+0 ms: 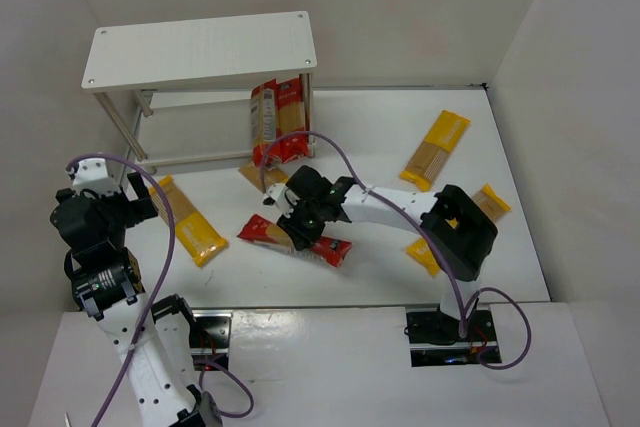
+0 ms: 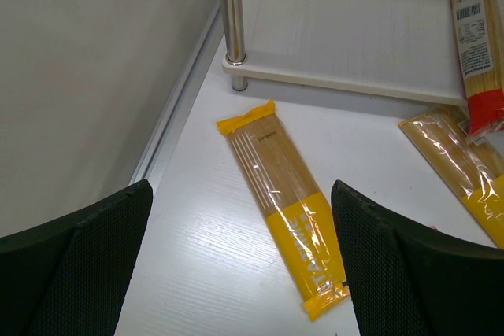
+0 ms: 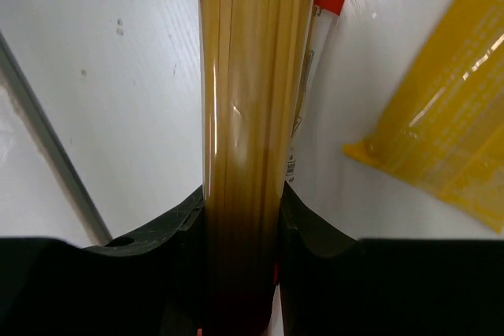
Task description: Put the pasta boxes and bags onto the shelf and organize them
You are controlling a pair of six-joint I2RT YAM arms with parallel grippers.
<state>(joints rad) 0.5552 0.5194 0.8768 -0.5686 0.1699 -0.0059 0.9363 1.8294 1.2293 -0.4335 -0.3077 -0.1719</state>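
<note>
Right wrist view is showing the right gripper (image 3: 240, 222) pinching a red pack (image 3: 240, 76) across its clear window. Top view is placing that pack near the middle of the table (image 1: 380, 137). Left wrist view is showing the left gripper (image 2: 240, 226) spread above a yellow pack (image 2: 279, 202) by the table's left edge, its lettering reading "ITA…". A second red pack (image 2: 479, 45), barcoded, is leaning on the shelf (image 2: 346, 29).

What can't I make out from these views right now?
- Top view: the right arm covers the middle of a yellow pack; one or two, unclear.
- Top view: the shelf top hides part of its lower level.
- Right wrist view: the held red pack runs off the top edge; right gripper jaws hide its near part.
- Left wrist view: the leaning red pack is cut by the right edge.
</note>
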